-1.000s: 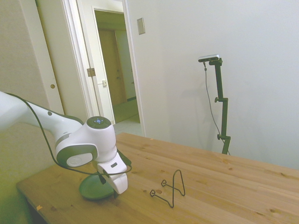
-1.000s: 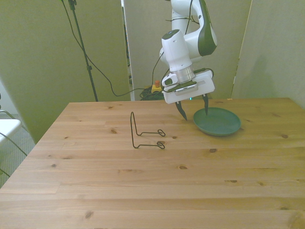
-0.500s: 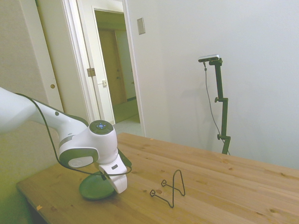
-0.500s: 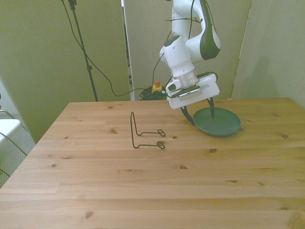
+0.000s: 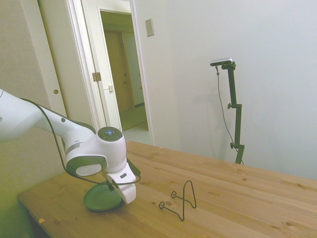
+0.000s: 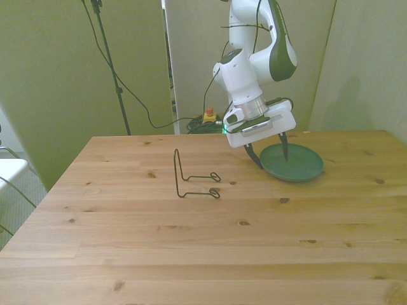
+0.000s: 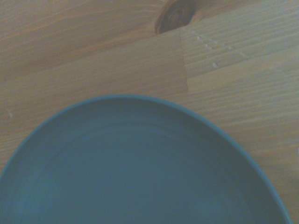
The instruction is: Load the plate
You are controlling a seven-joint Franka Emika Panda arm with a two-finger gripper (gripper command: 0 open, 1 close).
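The hand (image 6: 271,156) hangs low over the edge of the plate (image 6: 297,162) nearest the wire stand, tilted, with its two dark fingers (image 6: 254,156) spread apart — released, gripping nothing. In the front view one finger comes down just outside the plate's rim on the front view's left, while the other points down over the plate's inside; whether either tip touches the plate cannot be told. In the side view the hand's white body (image 5: 121,181) covers part of the plate (image 5: 99,198), and the fingers are hidden behind it.

The plate lies flat on the desk (image 6: 203,235), dark green with a raised rim, toward the far edge on the front view's right. The wrist view shows its rim (image 7: 140,100) curving across bare wood, a dark knot (image 7: 175,14) in the board a little way beyond the rim.

A thin black wire stand (image 6: 191,178) stands upright on the desk — well apart from the plate, toward the front view's left. In the side view it (image 5: 181,201) sits to the picture's right of the hand.
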